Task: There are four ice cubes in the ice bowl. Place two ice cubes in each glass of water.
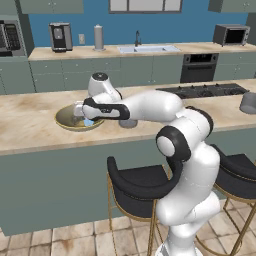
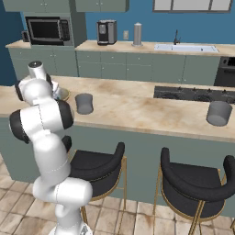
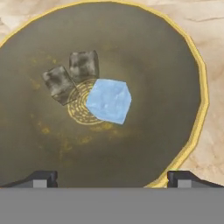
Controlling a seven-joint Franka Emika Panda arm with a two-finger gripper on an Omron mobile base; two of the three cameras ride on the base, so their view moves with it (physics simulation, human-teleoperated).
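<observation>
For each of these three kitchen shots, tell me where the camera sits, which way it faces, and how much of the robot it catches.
Left base view: behind the arm on its left, facing forward and down at the island counter; the arm rises from lower right, its end effector over the ice bowl.
Right base view: behind on its right, same counter; the arm rises at lower left, with two glasses beyond.
Hand view: on the hand, looking into the bowl at a blue ice cube; open fingertips at the bottom.
Shared: bowl and counter.
</observation>
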